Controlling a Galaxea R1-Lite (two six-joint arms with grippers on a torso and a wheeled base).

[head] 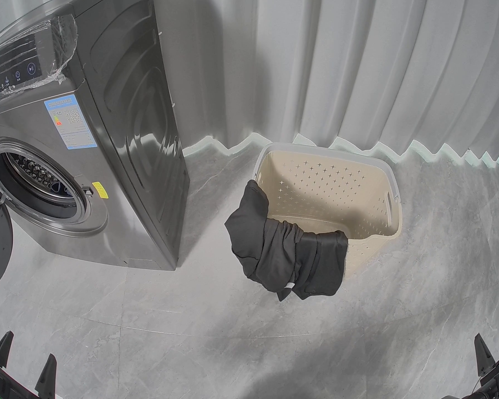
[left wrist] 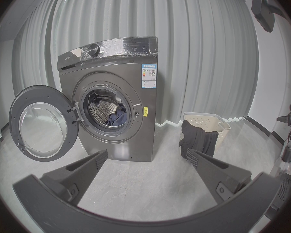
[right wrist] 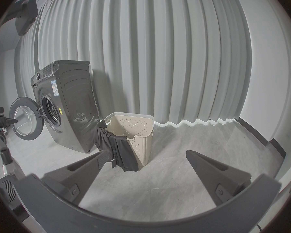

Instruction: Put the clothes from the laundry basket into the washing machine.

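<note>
While the left gripper (left wrist: 146, 152) hangs low, far left of the laundry basket (head: 380, 164) and nearer to us, we see its fingers spread wide with nothing between them. Well to the left of the basket the round door (left wrist: 38, 122) stands swung open. Beside it the washing machine (head: 122, 139) has some dark cloth (left wrist: 118, 117) in its drum. A black garment (head: 285, 250) is draped over the basket's left front rim and hangs down outside. Behind the basket hangs a white curtain (head: 344, 56). The right gripper (right wrist: 147, 152), right of the basket and nearer to us, is also wide apart and empty.
</note>
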